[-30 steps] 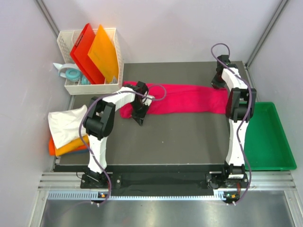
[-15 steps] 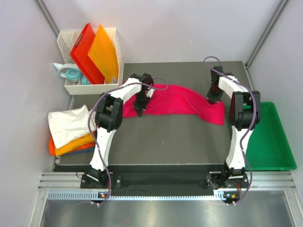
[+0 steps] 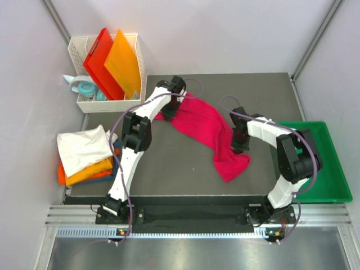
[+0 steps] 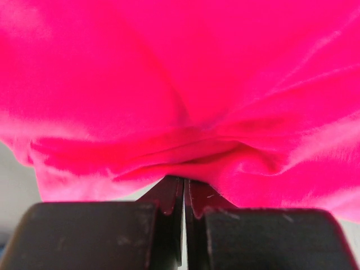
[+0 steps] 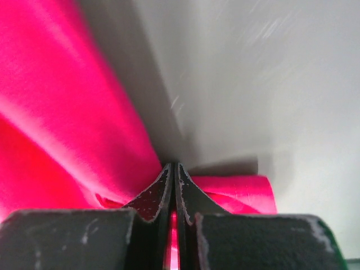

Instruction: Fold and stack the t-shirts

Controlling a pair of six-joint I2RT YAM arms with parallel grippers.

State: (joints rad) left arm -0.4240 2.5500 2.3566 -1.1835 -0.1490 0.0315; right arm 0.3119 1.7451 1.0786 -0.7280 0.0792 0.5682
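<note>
Two pinches on crimson t-shirt (image 3: 205, 126), left hand (image 4: 184, 180) far, right hand (image 5: 174, 166) nearer

A crimson t-shirt (image 3: 205, 126) stretches diagonally; white t-shirt (image 3: 84, 149) tops orange t-shirt (image 3: 93, 170).

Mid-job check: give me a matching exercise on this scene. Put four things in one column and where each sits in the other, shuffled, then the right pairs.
Things
1. crimson-pink t-shirt
2. white t-shirt
3. green tray
4. orange board

Places
A. on top of the orange t-shirt, at the left edge of the table
B. upright in the white basket, far left
C. pinched by the left gripper and the right gripper, lying diagonally on the table
D. off the table's right side

Pairs: 1-C, 2-A, 3-D, 4-B
</note>
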